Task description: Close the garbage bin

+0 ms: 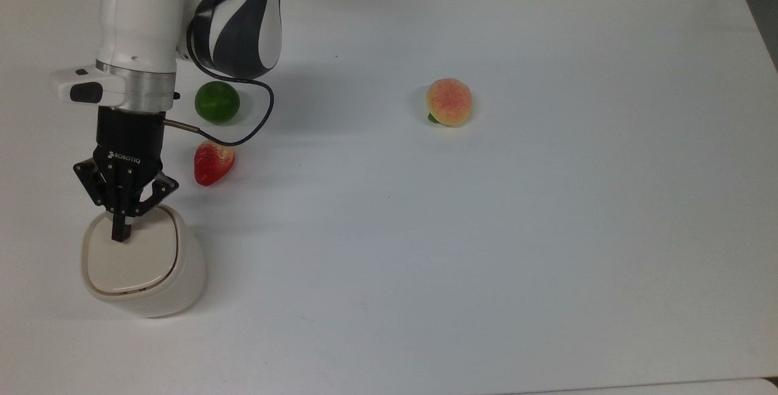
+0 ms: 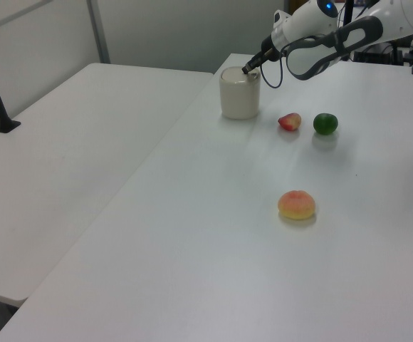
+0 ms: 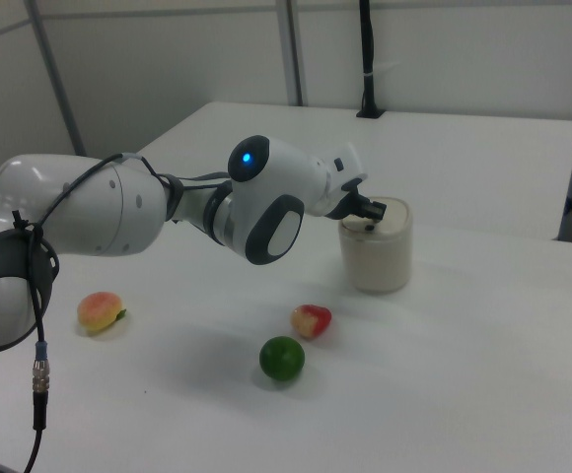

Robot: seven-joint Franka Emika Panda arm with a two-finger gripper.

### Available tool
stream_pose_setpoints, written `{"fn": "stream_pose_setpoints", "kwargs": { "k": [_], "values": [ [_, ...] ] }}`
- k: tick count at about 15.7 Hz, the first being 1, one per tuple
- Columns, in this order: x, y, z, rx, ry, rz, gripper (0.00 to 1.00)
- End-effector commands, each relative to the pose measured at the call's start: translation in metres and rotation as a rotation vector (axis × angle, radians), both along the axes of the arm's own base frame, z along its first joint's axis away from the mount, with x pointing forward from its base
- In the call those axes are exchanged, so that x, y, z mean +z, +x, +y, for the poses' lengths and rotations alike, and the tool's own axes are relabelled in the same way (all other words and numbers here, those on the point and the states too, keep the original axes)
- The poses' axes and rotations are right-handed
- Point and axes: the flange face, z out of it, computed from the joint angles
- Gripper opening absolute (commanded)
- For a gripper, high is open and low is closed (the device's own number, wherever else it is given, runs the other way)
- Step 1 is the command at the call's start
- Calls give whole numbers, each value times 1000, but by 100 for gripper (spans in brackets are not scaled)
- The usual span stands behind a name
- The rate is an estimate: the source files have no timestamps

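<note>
One garbage bin (image 1: 146, 267), one strawberry (image 1: 213, 163), one lime (image 1: 217, 102), seemingly one peach (image 1: 448, 101).

Fingers (image 1: 121, 234) on garbage bin (image 1: 146, 270) lid.

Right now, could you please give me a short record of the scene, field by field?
bin: garbage bin, cream-white, upright on the table
lid: down flat on the bin
pincer: pincer, shut, tip on the lid near the rim
fruits: strawberry and lime beside the arm, peach apart near the table's middle
contact: no fruit touches the bin
</note>
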Motion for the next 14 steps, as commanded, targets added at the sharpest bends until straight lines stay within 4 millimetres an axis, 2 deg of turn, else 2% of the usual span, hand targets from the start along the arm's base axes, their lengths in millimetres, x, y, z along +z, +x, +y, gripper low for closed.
{"fn": "stream_pose_setpoints", "kwargs": {
  "k": [1,4,9,11,14],
  "values": [
    [-14,-11,0,16,-3,74,0],
    [-22,-13,1,18,-2,87,0],
    [-19,-14,0,14,-1,82,0],
    [1,-16,0,10,2,59,0],
    [43,-27,-3,5,25,80,0]
  ]
}}
